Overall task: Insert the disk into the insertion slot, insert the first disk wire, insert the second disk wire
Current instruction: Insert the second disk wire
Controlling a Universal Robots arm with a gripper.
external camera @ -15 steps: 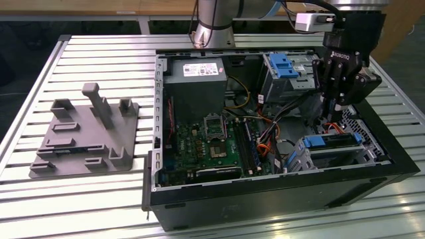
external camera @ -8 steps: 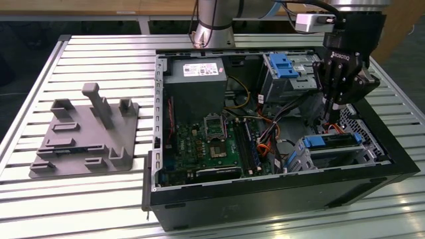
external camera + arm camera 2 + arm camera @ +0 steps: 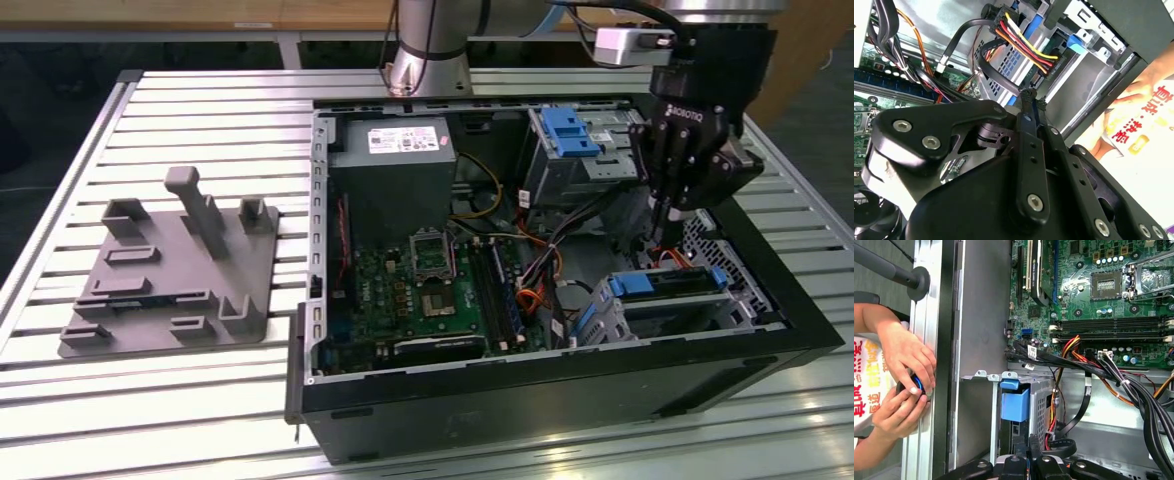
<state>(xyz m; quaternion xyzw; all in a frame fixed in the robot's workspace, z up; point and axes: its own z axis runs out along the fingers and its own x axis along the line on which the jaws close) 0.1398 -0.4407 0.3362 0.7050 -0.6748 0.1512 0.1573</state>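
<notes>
Sitting seated inside the boxy silver-grey perforated sheet-metal insertion slot [image 3: 674,310], the flat grey disk in its bright blue plastic carrier [image 3: 663,283] looks already inserted. The black gripper [image 3: 663,232] hangs just above the slot's rear, fingers pressed together on a thin black wire connector [image 3: 1030,95]; a multicoloured power cable [image 3: 1024,42] looks plugged in beside it. Room is tight: the open black computer case's wall [image 3: 787,300] stands close to the slot. A person's hands [image 3: 901,385] rest outside that wall.
</notes>
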